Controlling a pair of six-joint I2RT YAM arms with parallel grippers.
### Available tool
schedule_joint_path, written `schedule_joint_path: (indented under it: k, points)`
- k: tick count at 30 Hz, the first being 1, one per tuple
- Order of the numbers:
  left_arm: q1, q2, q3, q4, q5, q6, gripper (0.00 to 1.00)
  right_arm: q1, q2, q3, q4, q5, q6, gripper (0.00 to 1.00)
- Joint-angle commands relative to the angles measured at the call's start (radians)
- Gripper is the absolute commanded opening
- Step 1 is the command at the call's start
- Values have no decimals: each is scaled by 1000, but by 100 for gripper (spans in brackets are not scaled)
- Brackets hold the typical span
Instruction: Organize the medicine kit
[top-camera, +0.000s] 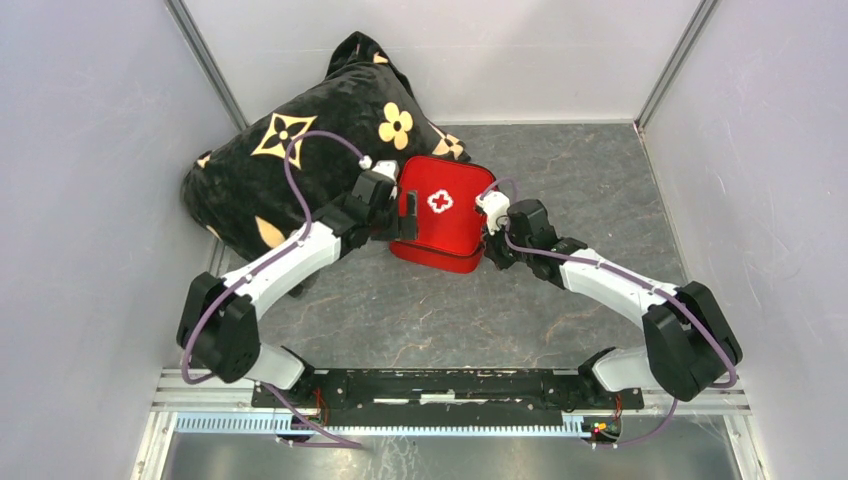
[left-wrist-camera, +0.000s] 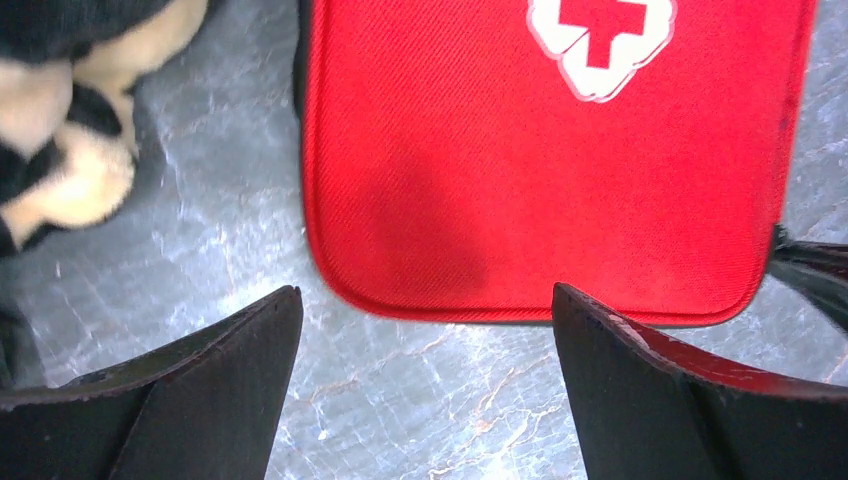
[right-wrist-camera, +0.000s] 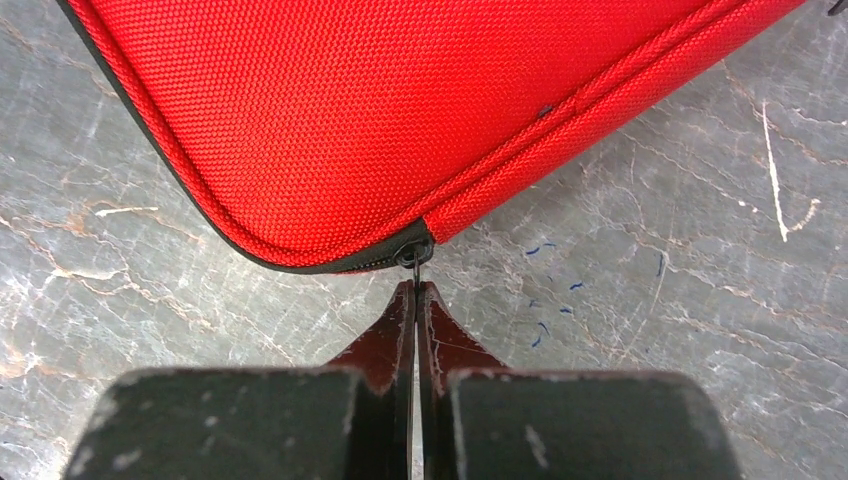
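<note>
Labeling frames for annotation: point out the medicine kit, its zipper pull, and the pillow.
medicine kit (top-camera: 448, 232): top external view, middle of the red lid.
zipper pull (right-wrist-camera: 411, 260): right wrist view, metal slider at the case corner.
black flowered pillow (top-camera: 330, 165): top external view, black plush mid-body.

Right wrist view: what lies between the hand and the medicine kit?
In that view, only the zipper pull, from the medicine kit into the shut right hand.

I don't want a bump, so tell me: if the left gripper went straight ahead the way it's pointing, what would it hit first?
Most likely the medicine kit: its rounded near edge lies straight ahead of the open left gripper. The gripper's height is unclear, so it might skim the lid instead.
</note>
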Motion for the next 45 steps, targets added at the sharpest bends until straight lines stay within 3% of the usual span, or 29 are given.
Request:
schedule_joint_path:
  k: [1,6,11,21,29,39,45]
  points:
    - [3,-79,-117,109,-50,-134,100,2,-28,52,-54,53,-30,0]
    - [-10,-123,-169,180,63,-114,100,2,-42,48,-76,41,-40,0]
    - [-93,-163,-227,266,123,-131,100,1,-44,53,-76,38,-21,0]
    - [-195,-27,-236,423,221,-187,97,1,-59,33,-42,43,25,0]
    - [-204,64,-223,502,251,-187,82,1,-71,10,-56,3,74,0]
    - [-213,149,-165,537,253,-169,78,35,-90,-19,-85,-244,-47,0]
    - [-213,183,-136,543,262,-153,77,43,-87,-39,13,-296,23,0]
